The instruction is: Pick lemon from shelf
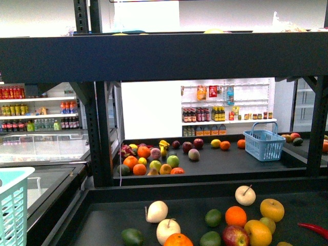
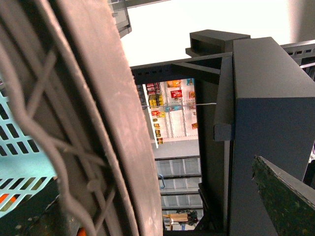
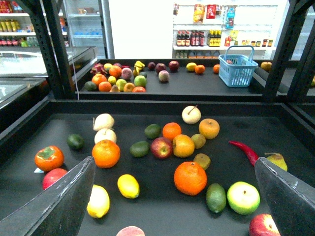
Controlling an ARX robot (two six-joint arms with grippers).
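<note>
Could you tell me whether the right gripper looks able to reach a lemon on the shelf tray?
Probably yes. The right gripper is open above the shelf tray. A lemon lies uncovered close to it, apart from the second lemon, with nothing in between.

Right pincer (image 3: 173, 162) with flat dark-grey wedge fingers (image 3: 59, 201), left arm's finger (image 2: 285, 196) dark, speckled green, scuffed

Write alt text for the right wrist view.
The right gripper, jaws wide open, hovers over the black shelf tray scattered with fruit. Two yellow lemons lie close below: one lemon, another beside it. A blue basket sits on the farther tier.
</note>
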